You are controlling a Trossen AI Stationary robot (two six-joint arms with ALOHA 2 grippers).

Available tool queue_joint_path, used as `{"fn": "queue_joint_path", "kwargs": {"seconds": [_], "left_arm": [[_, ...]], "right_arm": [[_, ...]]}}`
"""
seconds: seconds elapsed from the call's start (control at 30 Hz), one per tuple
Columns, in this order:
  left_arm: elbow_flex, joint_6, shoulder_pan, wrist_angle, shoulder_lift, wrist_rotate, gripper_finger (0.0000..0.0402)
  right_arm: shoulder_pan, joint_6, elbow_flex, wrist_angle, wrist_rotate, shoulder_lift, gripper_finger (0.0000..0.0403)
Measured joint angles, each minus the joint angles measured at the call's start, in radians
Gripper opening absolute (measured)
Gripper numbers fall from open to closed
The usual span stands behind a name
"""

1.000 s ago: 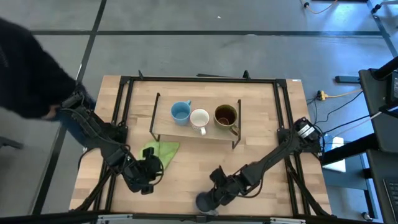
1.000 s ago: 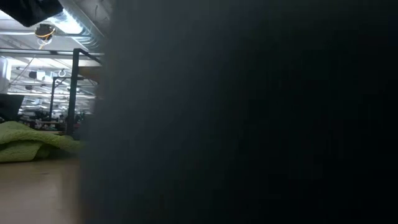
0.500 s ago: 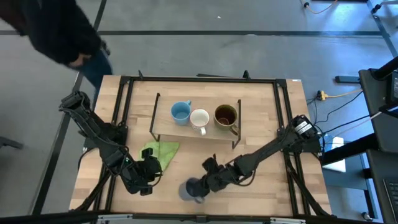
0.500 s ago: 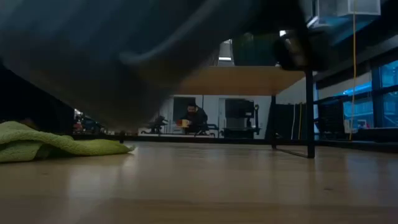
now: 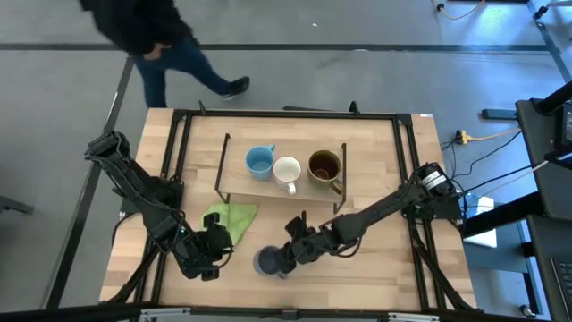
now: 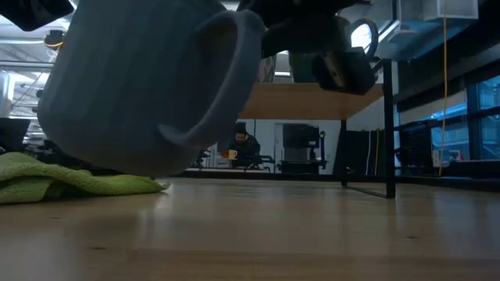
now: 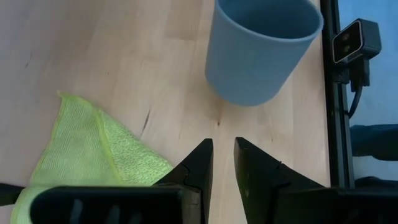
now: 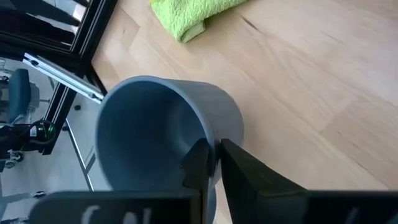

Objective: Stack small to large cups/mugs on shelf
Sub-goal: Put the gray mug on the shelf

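Shelf (image 5: 268,184) holds three empty mugs; right pincer (image 5: 284,257) clamps grey-blue mug (image 5: 268,263) rim; left pincer (image 7: 223,163) nearly closed, empty.

A matt, smooth finish is shown by the grey-blue mug (image 8: 163,124). The table (image 5: 375,259) is seen as pale, grained wood. The green cloth (image 7: 87,155) at 10 to 11 o'clock of the mug is woven, rough-textured fabric.
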Motion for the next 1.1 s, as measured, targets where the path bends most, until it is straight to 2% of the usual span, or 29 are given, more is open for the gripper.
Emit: {"fn": "queue_joint_path", "kwargs": {"seconds": [0.27,0.5,0.73,1.0,1.1], "left_arm": [[0.0,0.003,0.001,-0.022,0.0,0.0,0.0061],[0.0,0.003,0.001,-0.022,0.0,-0.006,0.0061],[0.0,0.004,0.001,-0.022,0.0,-0.009,0.0061],[0.0,0.008,0.005,-0.016,0.0,-0.013,0.0061],[0.0,0.077,0.029,0.047,0.0,0.0,0.0061]], "right_arm": [[-0.006,-0.004,0.0,0.018,-0.001,0.0,0.0043],[-0.013,-0.026,0.0,0.113,0.002,0.0,0.0065],[-0.028,-0.031,0.0,0.097,-0.001,0.0,0.0094],[-0.033,-0.042,0.0,0.093,-0.001,0.0,0.0098],[-0.033,-0.049,0.0,0.086,-0.01,-0.009,0.0098]]}}
